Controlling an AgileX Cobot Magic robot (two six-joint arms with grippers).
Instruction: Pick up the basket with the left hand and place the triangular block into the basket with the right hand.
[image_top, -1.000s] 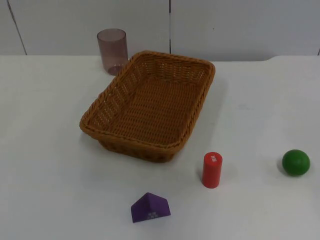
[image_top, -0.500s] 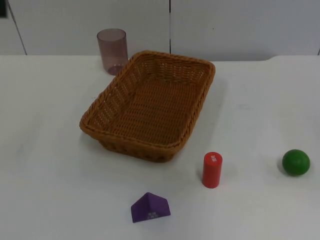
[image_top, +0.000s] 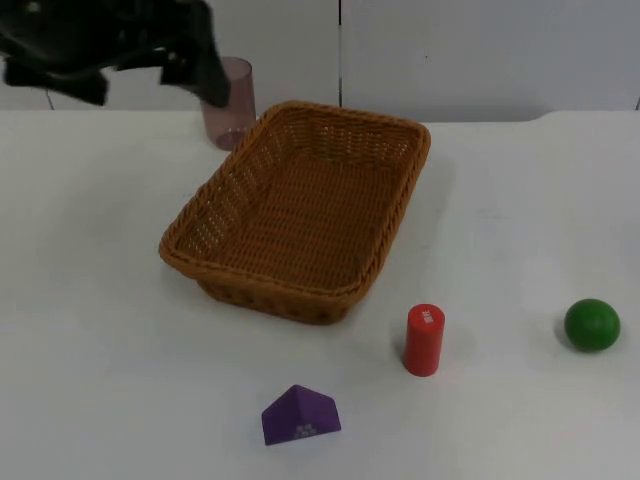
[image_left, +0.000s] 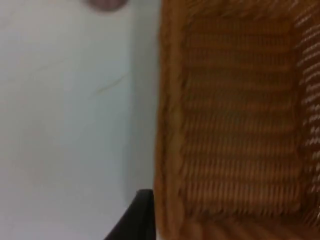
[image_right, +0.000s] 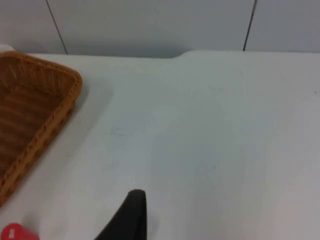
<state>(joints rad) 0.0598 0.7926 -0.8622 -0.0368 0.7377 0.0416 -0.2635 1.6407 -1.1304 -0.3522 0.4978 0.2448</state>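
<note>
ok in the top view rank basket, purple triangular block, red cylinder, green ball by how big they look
1. basket
2. purple triangular block
3. red cylinder, close to the block, so unsure
4. green ball

The left arm (image_top: 70, 45) reaches in at the far left, blurred, high over the surface, with the left gripper (image_top: 205, 75) at its right end; its fingers cannot be made out. One black fingertip (image_right: 127, 215) of the right gripper hangs above the surface.
</note>
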